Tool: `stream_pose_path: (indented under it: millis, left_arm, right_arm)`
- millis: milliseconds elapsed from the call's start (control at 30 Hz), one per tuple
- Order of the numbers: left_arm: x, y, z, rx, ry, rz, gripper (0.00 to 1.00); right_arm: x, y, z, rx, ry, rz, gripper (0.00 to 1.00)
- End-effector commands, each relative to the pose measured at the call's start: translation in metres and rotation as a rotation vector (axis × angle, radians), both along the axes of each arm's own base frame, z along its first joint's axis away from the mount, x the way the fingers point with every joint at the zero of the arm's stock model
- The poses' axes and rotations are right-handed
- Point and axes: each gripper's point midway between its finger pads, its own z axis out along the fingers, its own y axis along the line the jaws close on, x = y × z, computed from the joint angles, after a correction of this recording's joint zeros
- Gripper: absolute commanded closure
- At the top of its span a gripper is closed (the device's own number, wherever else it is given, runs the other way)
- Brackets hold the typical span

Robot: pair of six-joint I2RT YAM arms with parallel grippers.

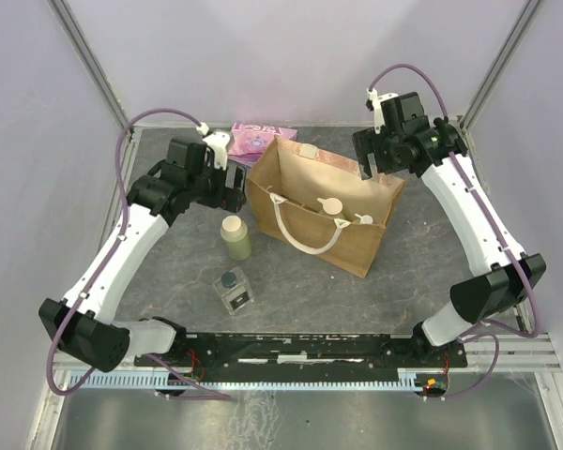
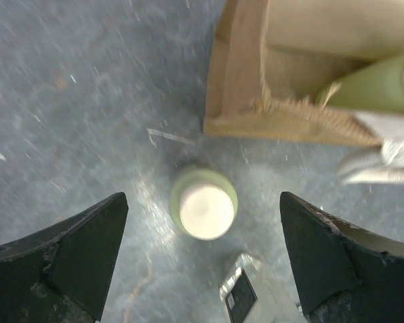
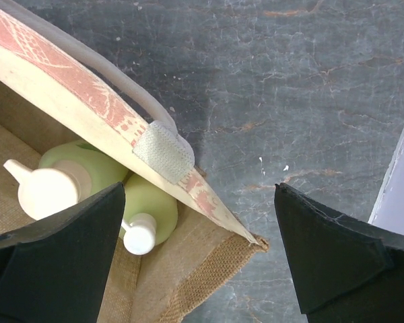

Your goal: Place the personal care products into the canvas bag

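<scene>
canvas bag — tan, upright, two green bottles inside | left gripper, right gripper — spread wide, empty

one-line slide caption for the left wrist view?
Open left gripper over a cream-capped green bottle standing beside the canvas bag corner; clear square bottle at the frame's bottom edge.

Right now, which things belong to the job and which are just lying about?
Part of the job: canvas bag; two pump bottles inside it; cream-capped bottle and clear square bottle on the table.
Lying about: pink packet behind the bag.
</scene>
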Motion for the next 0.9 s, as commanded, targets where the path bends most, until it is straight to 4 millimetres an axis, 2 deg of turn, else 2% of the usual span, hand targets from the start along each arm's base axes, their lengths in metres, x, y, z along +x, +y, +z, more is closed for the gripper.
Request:
stream_pose_path:
  millis: [0,133,267,600,867]
  left_arm:
    - [-0.034,-0.007,-0.032,-0.058,0.163,-0.004,0.0]
    - [-0.043,-0.007,-0.064,-0.035,0.237,-0.008,0.0]
    - [-0.043,-0.008,-0.083,-0.024,0.275,0.0,0.0]
    - [-0.033,-0.002,-0.111,0.051,0.31,0.021,0.06]
    - [-0.024,-0.003,-0.119,0.067,0.317,0.023,0.22]
  right_arm:
    - [0.006,0.0,0.009,0.001,-0.014,0.009,0.01]
    - [0.005,-0.003,0.007,0.002,-0.007,0.002,0.01]
    - [0.0,-0.005,0.005,-0.002,-0.005,-0.005,0.02]
    - [-0.008,-0.014,0.002,-0.024,0.0,-0.026,0.03]
    - [-0.008,-0.016,-0.002,-0.032,0.007,-0.031,0.03]
